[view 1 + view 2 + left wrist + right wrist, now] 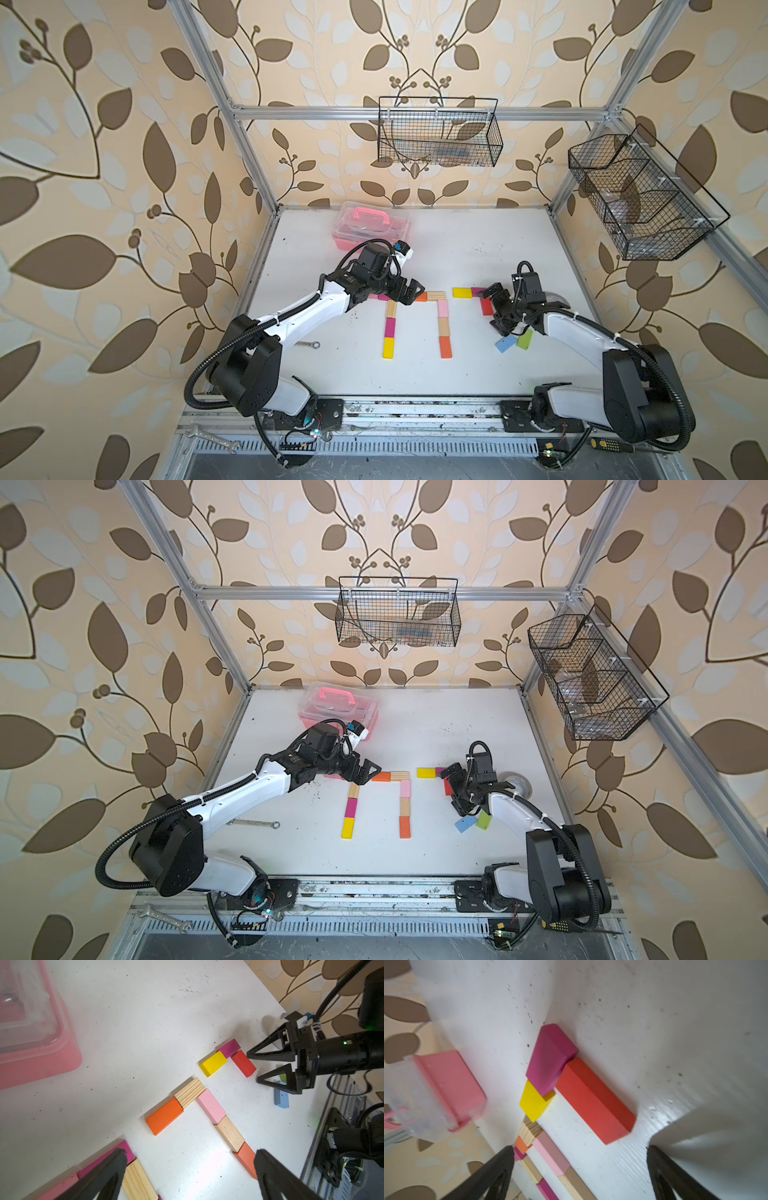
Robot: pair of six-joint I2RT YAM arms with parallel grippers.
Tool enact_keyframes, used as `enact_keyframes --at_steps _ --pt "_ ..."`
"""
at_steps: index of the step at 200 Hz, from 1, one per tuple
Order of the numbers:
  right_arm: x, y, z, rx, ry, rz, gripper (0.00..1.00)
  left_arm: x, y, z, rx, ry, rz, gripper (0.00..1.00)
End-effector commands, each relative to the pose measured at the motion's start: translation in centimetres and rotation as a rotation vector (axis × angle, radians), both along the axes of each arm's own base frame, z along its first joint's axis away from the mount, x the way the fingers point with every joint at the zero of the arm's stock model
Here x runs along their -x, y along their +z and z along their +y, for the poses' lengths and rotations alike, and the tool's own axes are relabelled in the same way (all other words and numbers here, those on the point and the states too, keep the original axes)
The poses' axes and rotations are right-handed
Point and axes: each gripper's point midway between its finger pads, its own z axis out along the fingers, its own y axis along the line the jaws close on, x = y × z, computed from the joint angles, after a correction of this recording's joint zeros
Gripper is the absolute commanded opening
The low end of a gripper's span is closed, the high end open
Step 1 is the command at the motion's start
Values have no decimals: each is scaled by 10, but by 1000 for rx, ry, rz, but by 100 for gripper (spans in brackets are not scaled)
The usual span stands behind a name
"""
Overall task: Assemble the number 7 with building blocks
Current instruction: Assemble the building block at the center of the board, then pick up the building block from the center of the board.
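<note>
Loose blue block (505, 344) looks light, stiff and slick-painted; we judge it best pinched across its long sides. Left pincer (190, 1150) and right pincer (252, 1068) gape wide, both empty.

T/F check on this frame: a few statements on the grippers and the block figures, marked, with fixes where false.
1. The left gripper and the right gripper are both open and empty. True.
2. The middle figure's stem runs pink block, plain wood block, orange block. True.
3. In the unfinished figure, the red block hangs from the yellow block. False: it hangs from the magenta block, at the bar's other end.
4. The blue block and the green block are built into a figure. False: both lie loose beside the right arm.
</note>
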Motion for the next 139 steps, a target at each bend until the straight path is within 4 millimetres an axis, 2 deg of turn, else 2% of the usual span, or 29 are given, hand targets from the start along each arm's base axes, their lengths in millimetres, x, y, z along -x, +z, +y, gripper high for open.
enact_keyframes --at_steps 1,21,45,66,84,139 --pt "15 28 -18 158 129 44 100 -8 32 2 9 18 -83 99" --pt "38 41 -33 218 207 112 99 -7 32 4 0 23 -86 99" --pt "75 40 -43 245 254 214 96 -8 31 4 14 39 -83 99" --pt "104 29 -43 248 268 295 94 -10 32 3 32 52 -82 99" --pt "122 15 -38 260 281 345 93 -10 32 2 46 63 -74 99" --pt "130 -12 -14 263 293 363 88 -12 30 2 66 101 -34 99"
